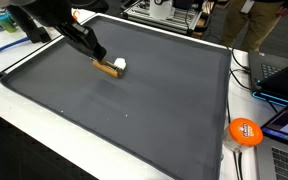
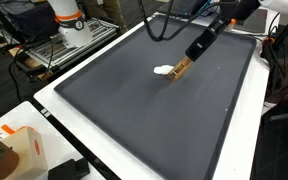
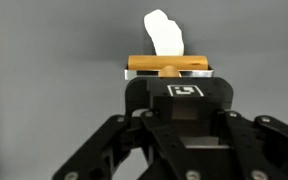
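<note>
**Gripper and grasp.** The gripper point(image 1: 101, 61) reaches down at a slant above the dark mat point(image 1: 134, 120) that covers most of the white desk point(image 1: 24, 110). Its jaws are clenched on a small wooden roller point(image 1: 108, 68). In the wrist view the roller point(image 3: 169, 65) lies crosswise at the tip of the gripper.

**Roller and neighbour.** In both exterior views the roller is held above the mat, nearer the mat's far edge than its near edge and well inside every border. A small white lump point(image 1: 120, 64) lies on the mat below the roller, on the side away from the gripper. In the wrist view the lump point(image 3: 164, 32) rises just beyond the roller's far long side. Whether the two touch cannot be told there. In an exterior view the gripper point(image 2: 189, 58), the roller point(image 2: 181, 69) and the lump point(image 2: 164, 71) appear in a row.

**Surroundings.** An orange disc point(image 1: 244, 131) lies off the mat, on the desk's strip beside one of the mat's side edges and towards a near corner. A box point(image 2: 19, 148) stands beyond the desk's near corner point(image 2: 46, 98), well apart from the roller.
</note>
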Motion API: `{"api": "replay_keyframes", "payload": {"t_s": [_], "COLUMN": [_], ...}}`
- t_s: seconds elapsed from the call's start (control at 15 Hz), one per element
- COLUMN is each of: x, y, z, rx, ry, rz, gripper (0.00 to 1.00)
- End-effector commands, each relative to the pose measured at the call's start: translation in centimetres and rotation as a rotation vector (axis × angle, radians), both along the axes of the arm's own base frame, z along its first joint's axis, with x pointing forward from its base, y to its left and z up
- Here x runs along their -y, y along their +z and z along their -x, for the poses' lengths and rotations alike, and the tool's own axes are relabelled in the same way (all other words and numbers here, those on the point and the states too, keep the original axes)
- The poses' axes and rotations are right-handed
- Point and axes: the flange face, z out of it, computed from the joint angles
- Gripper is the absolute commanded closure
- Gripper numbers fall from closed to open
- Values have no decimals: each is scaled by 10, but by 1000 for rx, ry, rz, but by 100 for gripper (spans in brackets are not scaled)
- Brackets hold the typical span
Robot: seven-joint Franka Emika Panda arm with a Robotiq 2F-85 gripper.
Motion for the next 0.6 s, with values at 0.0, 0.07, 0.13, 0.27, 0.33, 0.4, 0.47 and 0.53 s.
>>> {"api": "replay_keyframes", "payload": {"t_s": [0.0,0.07,0.13,0.27,0.33,0.4,0.47,0.53], "x": [-1,-1,-1,-2,-2,-3,-3,-4], "y": [0,-1,-2,-3,-2,-2,-2,-2], "z": [1,1,1,1,2,2,2,2], "rx": [-16,-17,-19,-25,-26,-28,-29,-30], "ry": [14,14,15,21,24,28,31,33], "rz": [-3,-5,-5,-6,-6,-6,-7,-6], "gripper": [78,78,78,78,78,78,78,78]}}
